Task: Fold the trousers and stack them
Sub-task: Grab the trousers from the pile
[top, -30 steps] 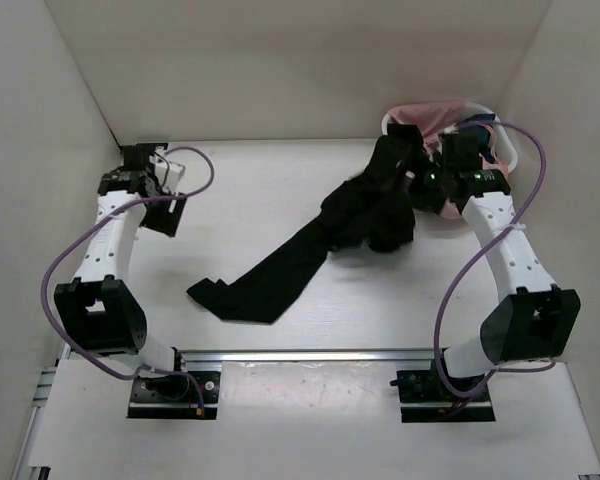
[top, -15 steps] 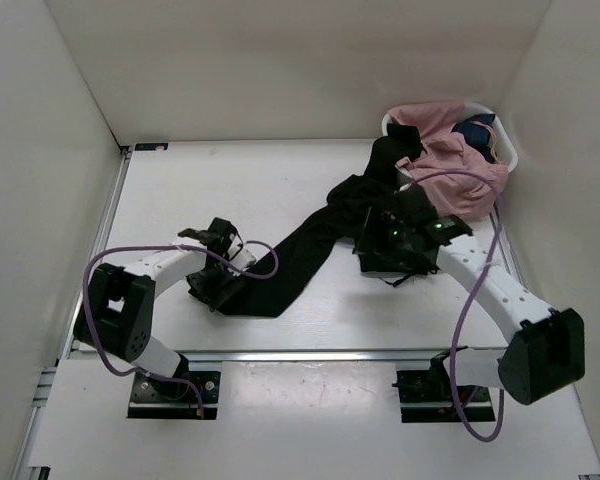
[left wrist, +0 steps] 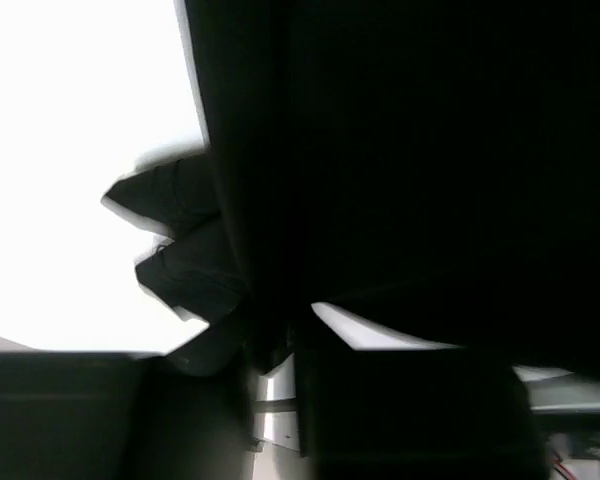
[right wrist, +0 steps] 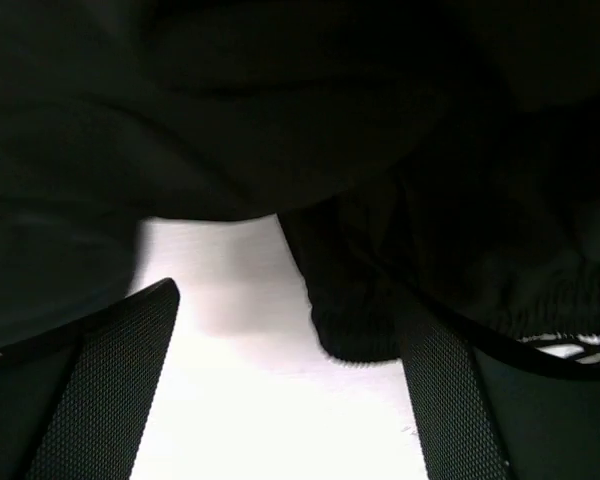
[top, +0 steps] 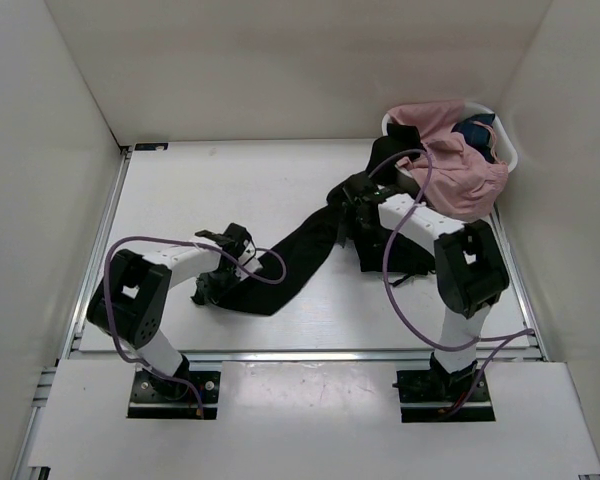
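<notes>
trousers of plain black, soft matte fabric [top: 300,250] are lying rumpled across the white surface [top: 230,190]. one long leg is running toward the near left, while the bunched upper part is sitting just beside the white basket [top: 508,150] at the far right and seems to be reaching up to its rim. that basket is holding a pink garment [top: 460,165] and a small dark blue cloth [top: 477,128].

going by this, the task is looking barely begun: no fold is showing anywhere, the legs are not lying side by side, and no stack is in sight. pulling the cloth clear of the basket, smoothing it flat, folding it down to a compact rectangle and stacking it are all waiting to be done.

the left hand [top: 212,285] is sitting down on the end of the near leg. its wrist view is showing mostly black cloth, and it is clenched on the fabric. the right hand [top: 355,190] is hovering at the bunched middle, released, its fingers [right wrist: 100,380] standing wide apart with bare surface between them, grasping nothing.
</notes>
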Controlling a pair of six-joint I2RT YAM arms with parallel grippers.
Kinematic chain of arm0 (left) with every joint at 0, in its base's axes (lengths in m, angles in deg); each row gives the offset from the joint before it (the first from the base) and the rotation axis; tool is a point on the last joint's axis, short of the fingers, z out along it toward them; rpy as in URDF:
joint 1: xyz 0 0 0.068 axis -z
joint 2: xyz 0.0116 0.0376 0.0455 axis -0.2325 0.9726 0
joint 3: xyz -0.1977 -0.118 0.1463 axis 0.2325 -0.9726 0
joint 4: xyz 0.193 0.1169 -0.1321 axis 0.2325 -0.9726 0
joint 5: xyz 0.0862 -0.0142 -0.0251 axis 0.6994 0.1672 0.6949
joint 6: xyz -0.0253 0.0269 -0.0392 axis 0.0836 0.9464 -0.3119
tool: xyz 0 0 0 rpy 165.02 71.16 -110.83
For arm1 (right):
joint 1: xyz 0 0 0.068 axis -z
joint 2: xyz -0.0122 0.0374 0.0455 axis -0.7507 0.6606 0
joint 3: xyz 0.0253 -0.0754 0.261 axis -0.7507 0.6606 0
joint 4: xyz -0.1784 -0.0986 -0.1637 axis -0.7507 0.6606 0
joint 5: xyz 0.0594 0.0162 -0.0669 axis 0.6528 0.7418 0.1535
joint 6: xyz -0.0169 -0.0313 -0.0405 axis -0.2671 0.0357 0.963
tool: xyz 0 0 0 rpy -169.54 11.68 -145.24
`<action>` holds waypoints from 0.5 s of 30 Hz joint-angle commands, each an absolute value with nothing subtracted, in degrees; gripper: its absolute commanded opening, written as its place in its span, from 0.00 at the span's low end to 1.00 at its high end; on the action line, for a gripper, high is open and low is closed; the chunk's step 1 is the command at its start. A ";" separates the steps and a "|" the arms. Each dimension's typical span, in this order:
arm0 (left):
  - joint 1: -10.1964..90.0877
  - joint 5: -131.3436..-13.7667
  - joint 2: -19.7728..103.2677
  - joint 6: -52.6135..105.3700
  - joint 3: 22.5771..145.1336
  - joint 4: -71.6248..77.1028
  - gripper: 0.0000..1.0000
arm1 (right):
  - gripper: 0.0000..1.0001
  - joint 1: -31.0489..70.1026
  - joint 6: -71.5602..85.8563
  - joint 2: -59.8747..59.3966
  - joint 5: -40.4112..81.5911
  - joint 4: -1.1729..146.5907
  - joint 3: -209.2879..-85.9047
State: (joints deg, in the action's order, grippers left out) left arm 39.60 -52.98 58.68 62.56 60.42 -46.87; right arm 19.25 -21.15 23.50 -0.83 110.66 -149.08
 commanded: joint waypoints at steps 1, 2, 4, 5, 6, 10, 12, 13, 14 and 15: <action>38.93 -53.40 64.16 60.37 57.74 -37.33 0.14 | 0.88 19.30 -19.52 26.52 -0.33 112.46 -149.40; 38.41 -52.09 64.16 60.37 58.26 -37.33 0.14 | 0.88 19.30 -19.52 27.13 0.46 111.93 -148.35; 37.62 -50.85 62.85 60.37 58.27 -37.33 0.14 | 0.85 19.30 -19.52 26.53 1.08 110.79 -145.90; 36.05 -50.06 62.06 60.37 58.27 -37.33 0.14 | 0.83 19.30 -19.52 26.00 1.08 110.09 -144.83; 34.99 -49.53 60.05 60.37 58.79 -37.33 0.14 | 0.79 19.30 -19.52 25.39 1.08 108.52 -143.78; 26.56 -47.42 53.37 62.30 63.62 -38.65 0.14 | 0.19 19.30 -19.52 22.49 4.41 107.97 -139.82; 17.82 -45.67 49.86 63.44 68.69 -38.65 0.14 | 0.00 18.60 -18.21 20.99 7.31 107.45 -138.67; 14.19 -45.66 49.14 63.97 71.16 -38.65 0.14 | 0.00 17.03 -17.25 19.24 8.89 106.92 -138.67; 10.32 -46.88 48.53 64.50 73.80 -38.65 0.14 | 0.00 15.80 -16.11 18.36 12.56 106.92 -138.67; 3.15 -49.07 48.52 65.63 76.43 -38.65 0.14 | 0.00 14.30 -12.88 17.48 14.08 106.92 -141.19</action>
